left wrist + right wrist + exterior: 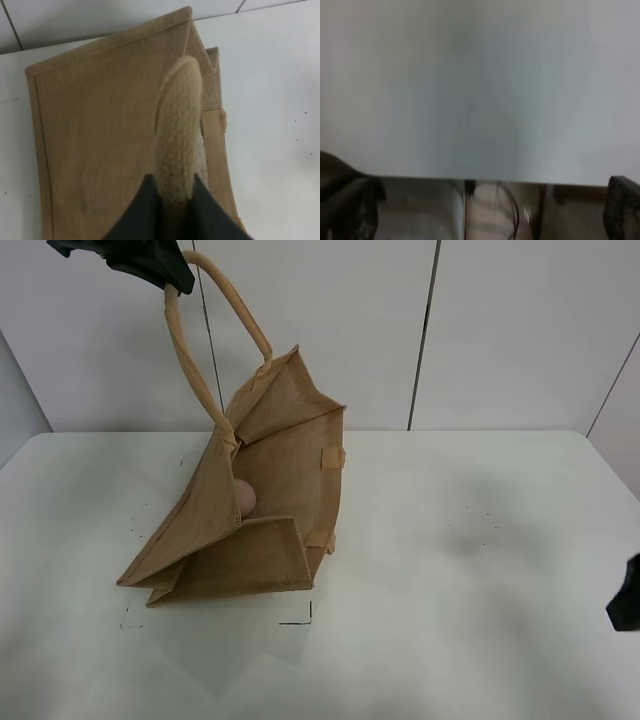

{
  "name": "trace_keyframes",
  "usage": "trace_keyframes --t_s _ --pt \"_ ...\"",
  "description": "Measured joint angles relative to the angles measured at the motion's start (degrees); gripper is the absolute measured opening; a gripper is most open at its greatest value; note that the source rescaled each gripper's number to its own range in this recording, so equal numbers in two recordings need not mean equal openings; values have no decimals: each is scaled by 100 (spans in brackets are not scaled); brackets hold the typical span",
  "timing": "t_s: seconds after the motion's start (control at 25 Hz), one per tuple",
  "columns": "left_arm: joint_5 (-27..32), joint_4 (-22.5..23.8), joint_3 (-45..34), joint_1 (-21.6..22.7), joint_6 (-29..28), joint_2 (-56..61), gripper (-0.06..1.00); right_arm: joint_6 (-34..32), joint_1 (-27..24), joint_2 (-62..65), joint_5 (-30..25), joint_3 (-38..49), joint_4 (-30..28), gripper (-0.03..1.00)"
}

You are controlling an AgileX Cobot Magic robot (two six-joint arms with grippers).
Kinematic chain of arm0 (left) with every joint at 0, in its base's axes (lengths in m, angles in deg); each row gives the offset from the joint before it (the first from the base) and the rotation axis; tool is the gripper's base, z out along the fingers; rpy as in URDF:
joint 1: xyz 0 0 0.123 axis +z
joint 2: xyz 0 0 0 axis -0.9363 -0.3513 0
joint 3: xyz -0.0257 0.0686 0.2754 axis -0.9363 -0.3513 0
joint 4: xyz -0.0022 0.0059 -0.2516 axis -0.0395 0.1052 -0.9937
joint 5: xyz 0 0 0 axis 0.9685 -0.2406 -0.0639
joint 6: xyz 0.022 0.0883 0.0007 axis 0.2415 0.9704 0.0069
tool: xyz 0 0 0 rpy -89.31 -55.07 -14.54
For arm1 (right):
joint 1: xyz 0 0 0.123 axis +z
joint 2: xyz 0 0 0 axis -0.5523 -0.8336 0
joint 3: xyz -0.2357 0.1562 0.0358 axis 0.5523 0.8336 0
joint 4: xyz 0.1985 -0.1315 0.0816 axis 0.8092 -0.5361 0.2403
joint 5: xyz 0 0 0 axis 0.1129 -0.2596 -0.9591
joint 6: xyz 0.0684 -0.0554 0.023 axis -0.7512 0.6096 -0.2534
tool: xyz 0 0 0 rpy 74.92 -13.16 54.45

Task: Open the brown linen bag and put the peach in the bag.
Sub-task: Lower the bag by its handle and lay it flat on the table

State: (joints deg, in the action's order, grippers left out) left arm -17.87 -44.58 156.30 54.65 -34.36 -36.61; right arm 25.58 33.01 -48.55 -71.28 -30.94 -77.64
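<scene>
The brown linen bag [205, 530] lies tilted on the white table, its mouth pulled open toward the right. My left gripper [172, 272] is shut on one beige handle [192, 355] and holds it high above the table. In the left wrist view the handle [177, 125] runs between the dark fingers [135, 220] over the bag's side [100, 130]. The peach [246, 497] sits inside the bag, partly hidden by its near wall. My right gripper [625, 605] is at the table's right edge, far from the bag, open and empty [485, 210].
The white table [470, 570] has small black corner marks [303, 618] in front of the bag. A white panelled wall [500, 330] stands behind. The right wrist view shows the table edge [480, 177] and blurred floor below it.
</scene>
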Motion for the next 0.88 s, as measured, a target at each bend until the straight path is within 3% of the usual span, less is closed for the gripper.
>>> trace_keyframes --t_s 0.2,0.6,0.88 --pt "0 0 0 0 6 0 0 -65 0 1957 552 1025 -17 100" --pt "0 -14 -26 0 13 -16 0 -84 0 4038 690 1106 -35 100" --pt "-251 -46 -1127 0 13 -16 0 -89 0 4814 690 1106 -35 100"
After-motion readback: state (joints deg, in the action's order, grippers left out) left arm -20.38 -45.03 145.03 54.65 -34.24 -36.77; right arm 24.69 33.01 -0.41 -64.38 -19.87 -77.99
